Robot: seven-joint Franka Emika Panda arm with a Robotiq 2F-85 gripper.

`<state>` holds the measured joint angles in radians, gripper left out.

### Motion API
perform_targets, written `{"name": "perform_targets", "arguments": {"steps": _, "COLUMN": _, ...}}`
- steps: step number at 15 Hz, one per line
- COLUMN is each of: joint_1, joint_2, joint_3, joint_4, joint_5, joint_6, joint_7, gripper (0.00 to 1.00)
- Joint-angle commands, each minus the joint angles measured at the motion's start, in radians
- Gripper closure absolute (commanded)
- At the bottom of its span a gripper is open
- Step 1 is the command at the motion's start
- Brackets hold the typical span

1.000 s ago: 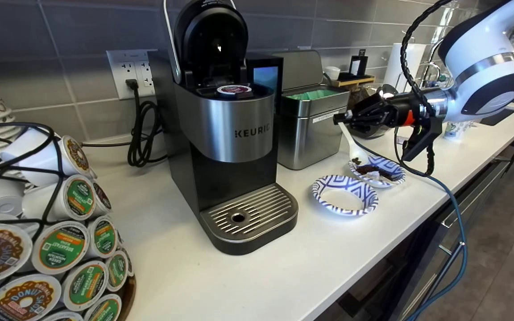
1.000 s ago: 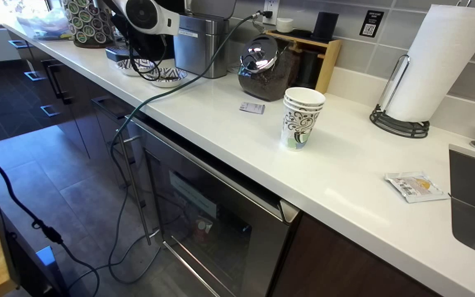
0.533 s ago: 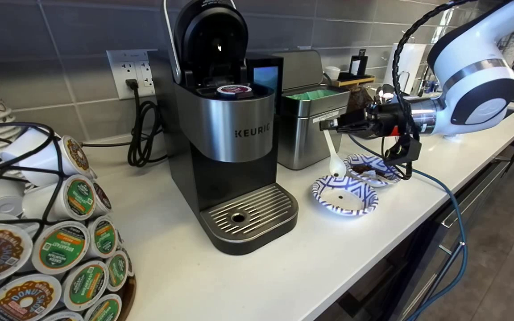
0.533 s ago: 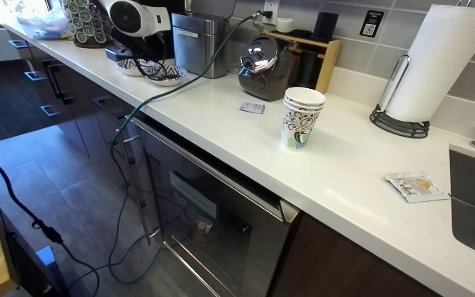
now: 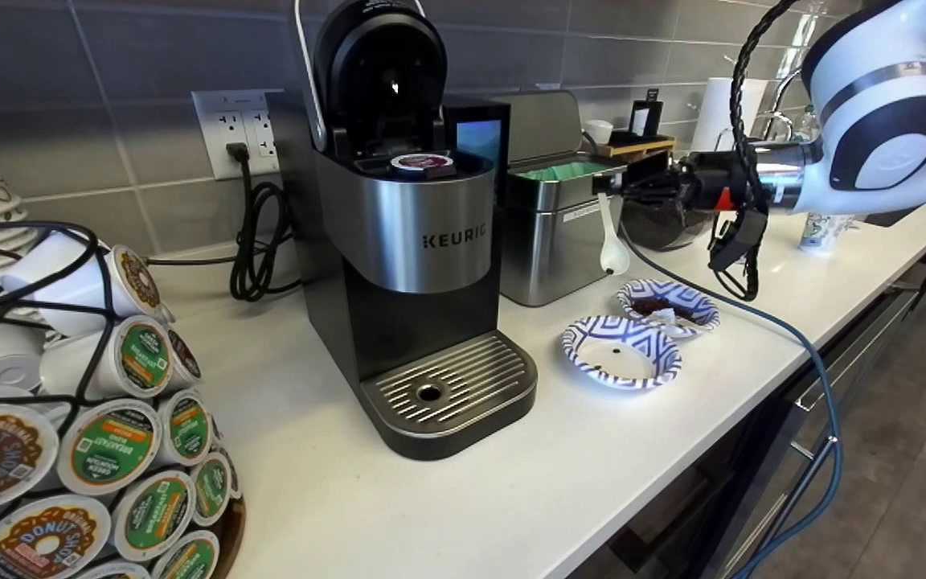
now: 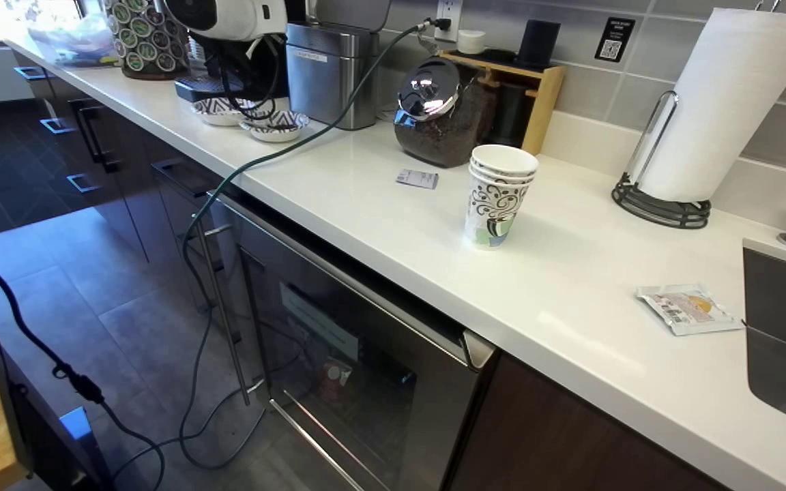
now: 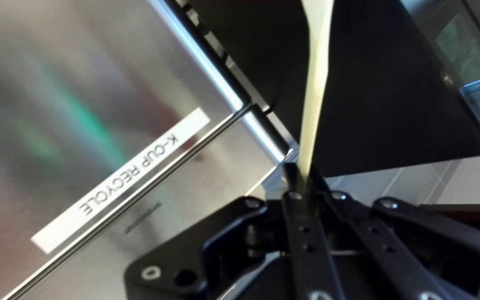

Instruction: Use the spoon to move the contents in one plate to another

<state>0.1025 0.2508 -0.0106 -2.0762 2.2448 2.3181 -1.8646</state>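
In an exterior view, a coffee maker (image 5: 411,233) stands toward the back edge of the worktop (image 5: 447,515), a steel bin (image 5: 563,253) to its right. In front of the bin hangs the spoon (image 5: 612,251), bowl down, a dark crumb (image 5: 609,272) at its tip, touching nothing below. Toward the front edge, the almost bare plate (image 5: 630,367) shows only a few dark specks (image 5: 616,351); just beside it, farther right, the loaded plate (image 5: 686,294) holds dark contents (image 5: 649,309) and something pale (image 5: 666,318). I take this as a pause between scoops, little moved so far; the next move probably calls for dipping into the loaded plate, then tilting flatter, since a steep spoon may shed its load. The gripper (image 5: 611,186) has its body right of the spoon; in the wrist view its fingers (image 7: 311,262) clamp the handle (image 7: 311,108), parted only by its thickness.
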Motion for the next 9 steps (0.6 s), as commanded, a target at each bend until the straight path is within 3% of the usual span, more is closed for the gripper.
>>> {"name": "perform_targets", "arguments": {"steps": 1, "joint_1": -0.004, "joint_2": -0.066, "joint_3": -0.002, "joint_4": -0.023, "joint_5": -0.039, "joint_6": 0.133, "joint_7": 0.157, "gripper": 0.99}}
{"name": "perform_targets", "arguments": {"steps": 5, "joint_1": 0.004, "joint_2": -0.081, "joint_3": 0.005, "joint_4": -0.033, "joint_5": -0.074, "joint_6": 0.232, "joint_7": 0.191, "gripper": 0.99}}
{"name": "perform_targets", "arguments": {"steps": 8, "joint_1": -0.028, "joint_2": -0.08, "joint_3": -0.013, "joint_4": -0.021, "joint_5": -0.101, "joint_6": 0.242, "joint_7": 0.332, "gripper": 0.99}}
{"name": "perform_targets", "arguments": {"steps": 9, "joint_1": -0.074, "joint_2": -0.096, "joint_3": -0.042, "joint_4": -0.04, "joint_5": -0.171, "joint_6": 0.187, "joint_7": 0.422, "gripper": 0.99}}
